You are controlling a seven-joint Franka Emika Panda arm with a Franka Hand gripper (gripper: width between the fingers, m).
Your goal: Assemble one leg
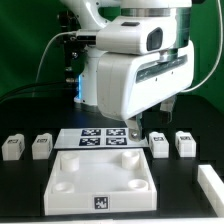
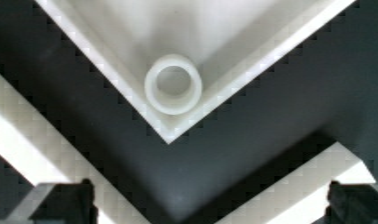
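Note:
Several small white legs with marker tags lie on the black table: two at the exterior view's left (image 1: 12, 147) (image 1: 42, 145) and two at its right (image 1: 158, 144) (image 1: 186, 142). The large white square panel (image 1: 70, 185) with round corner sockets lies in front. My gripper (image 1: 140, 124) hangs near the panel's front right corner, open and empty. In the wrist view, one panel corner with its round socket (image 2: 175, 84) lies below my gripper (image 2: 204, 206), and the two dark fingertips (image 2: 58, 206) stand wide apart. No leg shows in the wrist view.
The marker board (image 1: 100, 137) lies flat just behind the panel, partly under the arm. Cables and a dark stand are behind the arm at the back, in front of a green backdrop.

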